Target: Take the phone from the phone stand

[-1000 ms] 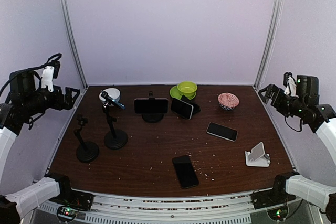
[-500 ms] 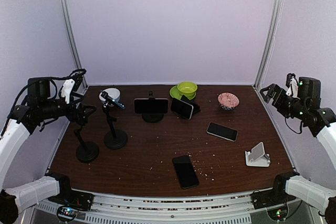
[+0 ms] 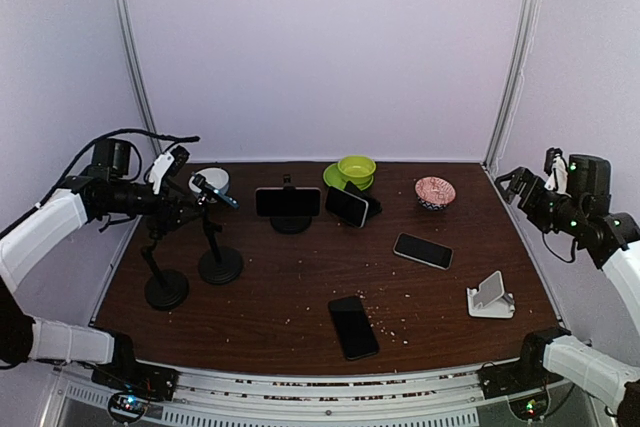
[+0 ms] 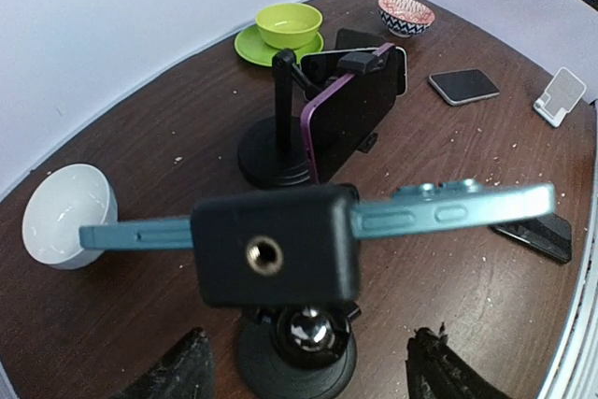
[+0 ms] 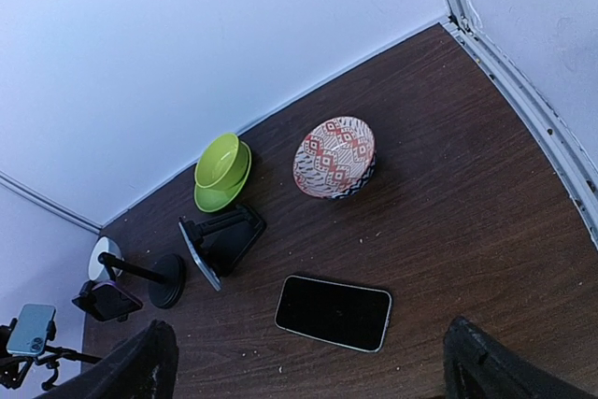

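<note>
A light-blue phone (image 4: pixel 451 211) lies edge-on in the black clamp (image 4: pixel 277 245) of a tall phone stand (image 3: pixel 220 264); from above the phone (image 3: pixel 216 193) shows at the top of the stand. My left gripper (image 4: pixel 308 376) hovers just behind that clamp, jaws open, one finger (image 4: pixel 177 373) on each side and nothing gripped. In the top view the left gripper (image 3: pixel 186 211) is just left of the phone. My right gripper (image 3: pixel 515 180) hangs open over the table's right edge, far from any stand, with its fingers (image 5: pixel 151 362) wide apart.
A purple phone (image 3: pixel 288 202) sits in a second stand, and another phone (image 3: pixel 347 206) leans on a black folding stand. Two phones (image 3: pixel 423 250) (image 3: pixel 354 326) lie flat. An empty stand (image 3: pixel 165 287), white stand (image 3: pixel 492 295), green bowl (image 3: pixel 356 167), patterned bowl (image 3: pixel 435 191) and white bowl (image 3: pixel 210 180) stand around.
My left arm has swung right from the table's left edge to the stand with the blue phone, its jaws narrowing a little. The right arm has barely shifted.
</note>
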Robot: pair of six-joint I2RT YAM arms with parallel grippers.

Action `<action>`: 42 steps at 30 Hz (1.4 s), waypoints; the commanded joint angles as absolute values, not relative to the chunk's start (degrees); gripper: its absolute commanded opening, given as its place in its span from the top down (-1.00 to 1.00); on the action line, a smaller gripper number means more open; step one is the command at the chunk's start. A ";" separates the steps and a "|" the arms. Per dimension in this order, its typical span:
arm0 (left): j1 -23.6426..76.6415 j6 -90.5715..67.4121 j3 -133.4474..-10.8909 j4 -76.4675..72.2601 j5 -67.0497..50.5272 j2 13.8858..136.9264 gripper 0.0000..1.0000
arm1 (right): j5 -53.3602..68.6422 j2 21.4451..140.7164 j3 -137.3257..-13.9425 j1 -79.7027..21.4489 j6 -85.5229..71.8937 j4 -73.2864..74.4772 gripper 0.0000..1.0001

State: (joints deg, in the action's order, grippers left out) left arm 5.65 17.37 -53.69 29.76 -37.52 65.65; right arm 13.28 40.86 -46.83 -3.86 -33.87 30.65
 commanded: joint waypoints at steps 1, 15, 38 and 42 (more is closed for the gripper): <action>5.31 16.56 -59.19 27.24 -43.03 70.54 -0.44 | 14.28 42.41 -46.88 -4.13 -33.92 30.33 -0.99; 5.29 18.02 -67.37 33.55 -46.57 81.28 -0.14 | 14.87 44.06 -47.04 -4.13 -33.10 29.94 -0.99; 8.31 5.99 -69.17 28.09 -47.39 83.51 0.63 | 17.30 48.63 -47.24 -4.15 -31.67 26.26 -0.99; 8.96 4.48 -69.26 28.30 -47.29 81.56 0.71 | 18.19 48.69 -47.27 -4.13 -31.44 25.95 -0.99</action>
State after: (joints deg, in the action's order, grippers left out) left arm 8.10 8.12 -67.99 32.16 -45.78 84.01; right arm 16.86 48.73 -46.83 -3.86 -32.62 28.05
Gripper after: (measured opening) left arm 0.363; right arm 0.995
